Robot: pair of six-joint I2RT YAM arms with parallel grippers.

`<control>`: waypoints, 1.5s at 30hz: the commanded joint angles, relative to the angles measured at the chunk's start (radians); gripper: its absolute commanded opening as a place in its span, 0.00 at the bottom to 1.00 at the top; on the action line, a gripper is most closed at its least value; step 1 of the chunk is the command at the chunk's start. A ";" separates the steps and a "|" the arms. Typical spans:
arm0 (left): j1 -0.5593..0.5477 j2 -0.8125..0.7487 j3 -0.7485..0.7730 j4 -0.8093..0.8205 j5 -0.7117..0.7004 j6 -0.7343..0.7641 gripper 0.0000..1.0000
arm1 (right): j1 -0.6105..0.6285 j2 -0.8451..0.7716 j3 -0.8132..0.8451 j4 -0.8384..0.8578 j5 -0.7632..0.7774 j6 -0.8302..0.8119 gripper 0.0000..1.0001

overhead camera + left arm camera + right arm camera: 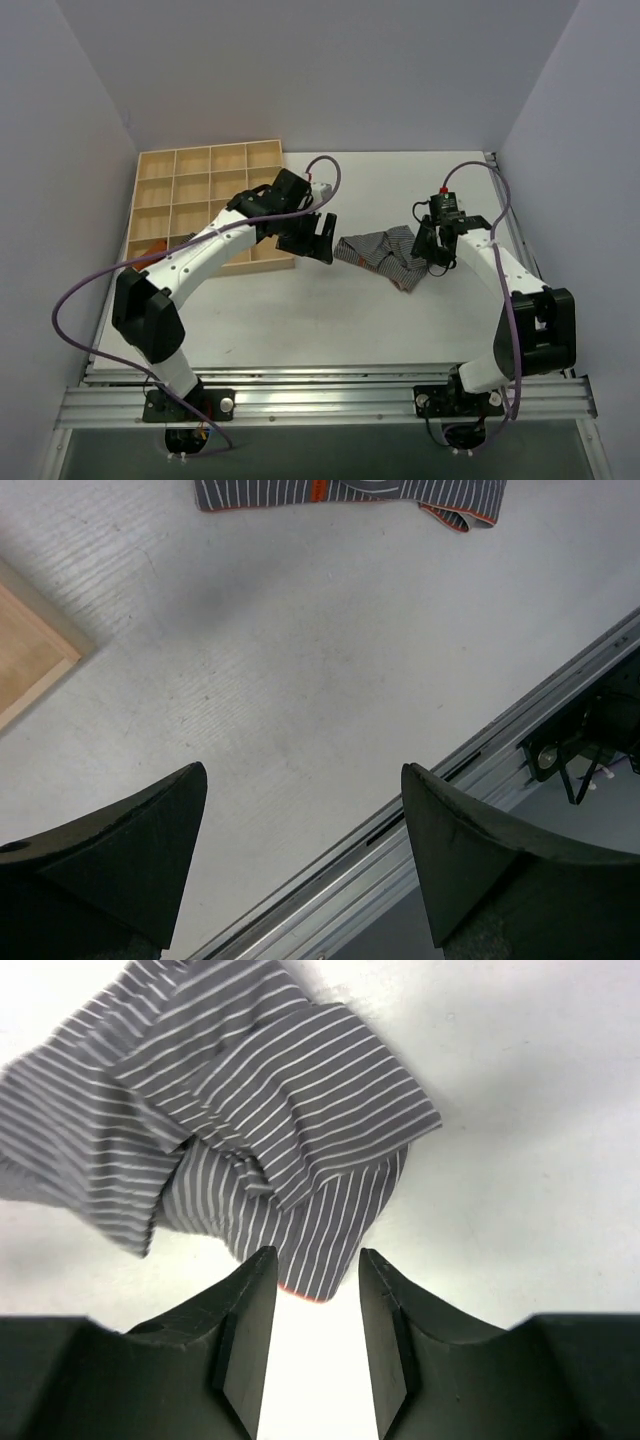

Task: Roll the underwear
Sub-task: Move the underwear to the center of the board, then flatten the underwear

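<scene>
**Right jaws set at the hem of the underwear, left jaws wide and empty**

The right gripper [312,1260] is seen with its jaws about half way closed. The lower edge of the underwear [270,1130] reaches into the gap between the two fingers [245,1320]. The gap is almost filled by the cloth at the tips, but it cannot be told whether the cloth is really pinched or only lies there. This edge is probably chosen because a roll is most easily started from one free side.

The left gripper [303,770] is held wide open and nothing is held in it; only the bare table [300,660] is seen under it. It is placed near the opposite side of the garment, presumably so that the cloth can be pressed or caught from there when it is turned over.

The underwear is found on the table between the two grippers, a little right of the middle in the top view. It is grey with thin white stripes and a thin orange edge. It is not spread flat: it is crumpled, with several folds laid over one another, and no tight roll is formed yet. It is judged that a loose, uneven roll can result if the folds are not smoothed first.

A wooden tray [210,147] with many compartments is set at the far left of the table, apart from the garment. It is possibly meant for the finished roll, but this is only supposed.
</scene>
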 commanded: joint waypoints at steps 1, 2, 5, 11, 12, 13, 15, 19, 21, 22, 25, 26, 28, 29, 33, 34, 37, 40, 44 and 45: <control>-0.006 0.094 0.084 0.088 0.011 0.032 0.87 | -0.002 -0.105 -0.006 -0.093 0.011 0.012 0.36; -0.005 0.117 0.099 0.088 0.004 0.038 0.86 | -0.002 -0.119 -0.007 -0.099 0.006 0.023 0.36; 0.001 0.220 0.165 0.108 0.011 0.063 0.86 | 0.007 -0.173 -0.025 -0.105 -0.063 0.060 0.37; 0.017 0.421 0.311 0.098 0.050 0.100 0.82 | 0.014 -0.310 -0.090 -0.108 -0.088 0.100 0.37; 0.021 0.439 0.326 0.105 0.053 0.094 0.81 | 0.014 -0.325 -0.102 -0.113 -0.089 0.101 0.37; 0.036 0.468 0.328 0.111 0.068 0.072 0.79 | 0.016 -0.348 -0.110 -0.116 -0.092 0.104 0.37; 0.056 0.487 0.311 0.158 0.114 0.051 0.76 | 0.016 -0.369 -0.133 -0.115 -0.103 0.117 0.37; 0.081 0.527 0.303 0.223 0.166 0.029 0.74 | 0.019 -0.412 -0.215 -0.096 -0.112 0.136 0.37; 0.084 0.550 0.310 0.247 0.186 0.028 0.74 | 0.021 -0.428 -0.240 -0.098 -0.101 0.155 0.37; 0.084 0.559 0.317 0.256 0.195 0.026 0.73 | 0.021 -0.446 -0.260 -0.096 -0.104 0.159 0.37; 0.083 0.594 0.326 0.290 0.217 0.018 0.73 | 0.022 -0.475 -0.283 -0.085 -0.121 0.164 0.37; 0.084 0.603 0.326 0.302 0.217 0.011 0.72 | 0.021 -0.477 -0.294 -0.082 -0.126 0.166 0.37; 0.084 0.634 0.334 0.307 0.222 -0.008 0.71 | 0.021 -0.475 -0.302 -0.081 -0.137 0.156 0.37; 0.084 0.645 0.343 0.313 0.226 -0.015 0.70 | 0.022 -0.471 -0.308 -0.079 -0.137 0.153 0.37; 0.081 0.689 0.349 0.336 0.240 -0.052 0.65 | 0.024 -0.456 -0.320 -0.058 -0.109 0.173 0.37; 0.079 0.694 0.348 0.339 0.245 -0.060 0.63 | 0.025 -0.452 -0.334 -0.041 -0.100 0.216 0.37; 0.079 0.696 0.334 0.348 0.258 -0.078 0.52 | 0.031 -0.434 -0.409 0.074 -0.114 0.296 0.37; 0.079 0.680 0.305 0.367 0.268 -0.089 0.32 | 0.033 -0.380 -0.458 0.177 -0.088 0.325 0.38; 0.086 0.668 0.284 0.364 0.301 -0.100 0.08 | 0.039 -0.262 -0.461 0.299 -0.069 0.319 0.43; 0.087 0.663 0.280 0.359 0.306 -0.103 0.06 | 0.042 -0.208 -0.455 0.307 -0.059 0.316 0.44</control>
